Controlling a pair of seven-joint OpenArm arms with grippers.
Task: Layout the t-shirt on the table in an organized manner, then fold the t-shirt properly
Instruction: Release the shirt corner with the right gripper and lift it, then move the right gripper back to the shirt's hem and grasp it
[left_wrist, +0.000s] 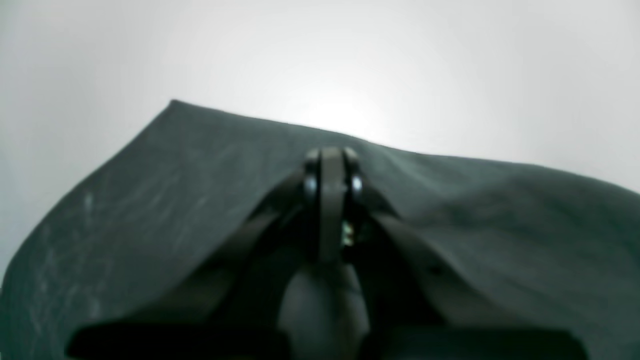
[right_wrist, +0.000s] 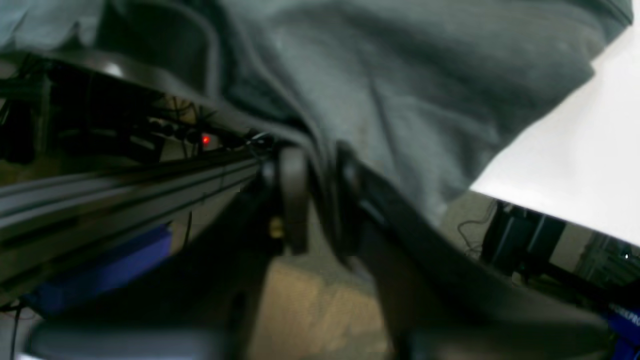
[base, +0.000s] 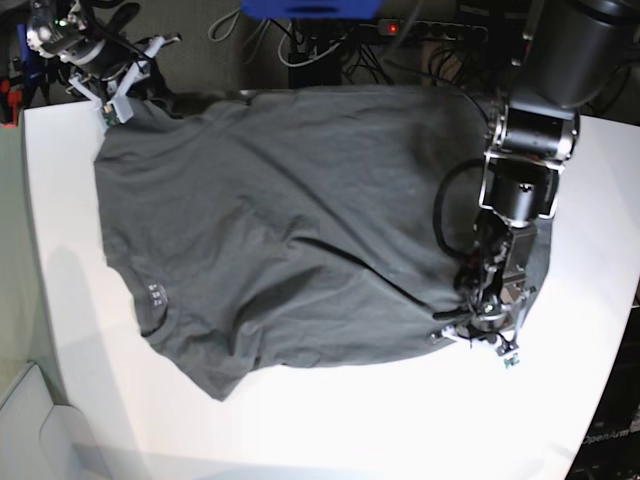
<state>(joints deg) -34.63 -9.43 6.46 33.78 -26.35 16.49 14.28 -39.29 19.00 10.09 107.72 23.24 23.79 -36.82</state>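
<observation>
The t-shirt lies spread on the table, filling most of its upper middle in the base view. Its long axis runs left to right there: the neck, with small white print inside it, is at the shirt's lower left, and the hem end is at the right, under the left arm. 1 sleeve reaches the top left corner, the other points down toward the near table edge. The cloth is not flat; long creases cross the middle and the far edge is bunched along the table's back rim. Nothing in view serves as a container.

The left gripper sits low at the shirt's right edge, on the cloth. In its wrist view the left gripper has its 2 fingers pressed together with no gap, dark cloth lying spread around and beyond them, and it appears pinched on the shirt.

The right gripper is at the shirt's far left corner, by the table's back edge. In its wrist view the right gripper has its fingers a little apart, a fold of grey cloth running down between them. Whether the cloth is gripped or merely draped there, I cannot tell.
</observation>
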